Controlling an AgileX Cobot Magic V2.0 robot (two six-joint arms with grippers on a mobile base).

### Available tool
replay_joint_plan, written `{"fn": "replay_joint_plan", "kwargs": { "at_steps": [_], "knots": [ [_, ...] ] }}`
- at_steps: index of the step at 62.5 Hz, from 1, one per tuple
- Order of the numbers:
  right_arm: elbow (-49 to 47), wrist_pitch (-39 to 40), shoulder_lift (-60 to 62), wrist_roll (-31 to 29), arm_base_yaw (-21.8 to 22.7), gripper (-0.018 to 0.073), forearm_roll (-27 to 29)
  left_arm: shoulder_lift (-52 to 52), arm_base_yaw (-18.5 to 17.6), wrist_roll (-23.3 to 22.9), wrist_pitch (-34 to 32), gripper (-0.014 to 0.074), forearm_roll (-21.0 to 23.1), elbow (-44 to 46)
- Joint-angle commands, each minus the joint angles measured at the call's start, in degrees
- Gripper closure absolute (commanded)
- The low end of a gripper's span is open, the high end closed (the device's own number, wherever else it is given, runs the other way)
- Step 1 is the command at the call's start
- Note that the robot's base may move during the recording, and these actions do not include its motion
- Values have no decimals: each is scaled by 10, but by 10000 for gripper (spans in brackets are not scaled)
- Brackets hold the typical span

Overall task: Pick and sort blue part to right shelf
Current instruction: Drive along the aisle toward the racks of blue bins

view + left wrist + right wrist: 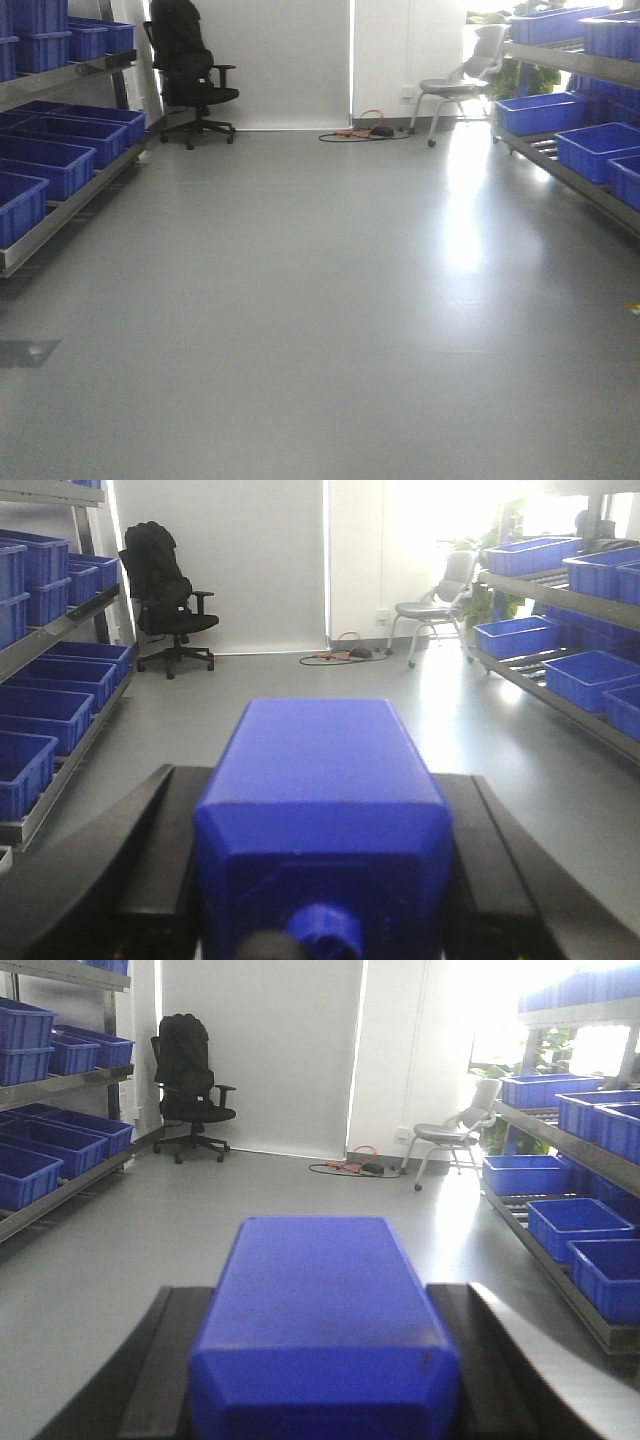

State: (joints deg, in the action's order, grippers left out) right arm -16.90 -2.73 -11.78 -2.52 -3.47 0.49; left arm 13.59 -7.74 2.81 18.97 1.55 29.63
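Pick was complete: the right gripper (325,1380) jaws were clamped on the blue part (320,1300). The left gripper (320,890) jaws gripped a knobbed blue block (320,780). Placement was not yet done; the right shelf (570,62) stood well apart across open floor.

A black office chair (190,70) stands against the white wall (290,60) across a glossy grey floor (300,330). Right of the chair lie orange cables (365,128), then a grey chair (455,85) beside a sun-flooded window (500,1030).
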Motion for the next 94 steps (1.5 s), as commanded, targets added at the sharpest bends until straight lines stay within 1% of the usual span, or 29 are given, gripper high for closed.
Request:
{"fn": "replay_joint_plan", "kwargs": {
  "at_steps": [1,94],
  "knots": [
    [-18,51,-5,-4,4,203,-5,9,0,0,-52,211,1,17],
    [-18,51,-5,-4,4,203,-5,9,0,0,-52,211,1,17]
  ]
}}
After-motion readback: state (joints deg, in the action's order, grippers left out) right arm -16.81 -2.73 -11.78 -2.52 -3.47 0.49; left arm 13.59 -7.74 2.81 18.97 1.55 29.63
